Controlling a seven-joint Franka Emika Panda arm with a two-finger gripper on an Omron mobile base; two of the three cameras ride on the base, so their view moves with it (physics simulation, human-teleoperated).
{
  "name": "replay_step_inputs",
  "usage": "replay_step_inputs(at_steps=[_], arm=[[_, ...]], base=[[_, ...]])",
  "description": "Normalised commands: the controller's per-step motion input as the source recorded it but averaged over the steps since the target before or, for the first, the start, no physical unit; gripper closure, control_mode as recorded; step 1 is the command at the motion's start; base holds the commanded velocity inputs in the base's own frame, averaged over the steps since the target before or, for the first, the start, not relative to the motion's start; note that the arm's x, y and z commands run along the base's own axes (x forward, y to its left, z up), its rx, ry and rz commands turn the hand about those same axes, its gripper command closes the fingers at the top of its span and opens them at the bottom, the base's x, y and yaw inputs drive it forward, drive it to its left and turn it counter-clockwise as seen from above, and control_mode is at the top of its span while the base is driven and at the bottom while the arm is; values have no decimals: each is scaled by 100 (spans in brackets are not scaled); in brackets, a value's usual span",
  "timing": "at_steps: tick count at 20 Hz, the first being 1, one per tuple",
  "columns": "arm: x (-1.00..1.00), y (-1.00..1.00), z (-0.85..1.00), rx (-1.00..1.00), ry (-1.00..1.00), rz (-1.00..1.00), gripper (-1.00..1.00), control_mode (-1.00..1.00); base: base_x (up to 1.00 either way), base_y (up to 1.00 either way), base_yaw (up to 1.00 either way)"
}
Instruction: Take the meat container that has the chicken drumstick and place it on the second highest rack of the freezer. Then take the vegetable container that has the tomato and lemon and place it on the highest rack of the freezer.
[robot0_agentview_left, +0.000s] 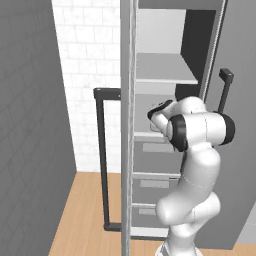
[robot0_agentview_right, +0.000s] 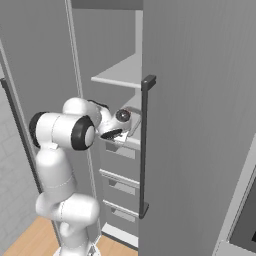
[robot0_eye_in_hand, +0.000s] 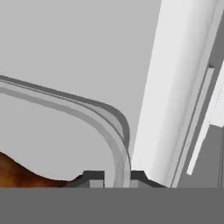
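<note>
Jaws clamped on rim of meat container, one dark fingertip each side of rounded corner wall. Chicken drumstick inside tray, just left of jaws in hand view. Arm reaches into open freezer; container rests at lower pale shelf level. Highest rack above jaws, bare. Grey drawers below jaws.
</note>
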Motion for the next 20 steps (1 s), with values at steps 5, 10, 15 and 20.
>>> replay_step_inputs(at_steps=[5,10,15,20], arm=[[53,0,-22,0,0,0,100,-100],[52,0,-18,0,0,0,-100,-100],[35,1,-12,0,0,0,-100,-100],[9,1,-4,0,-9,0,-100,-100]], base=[[0,0,0],[0,0,0],[0,0,0],[0,0,0]])
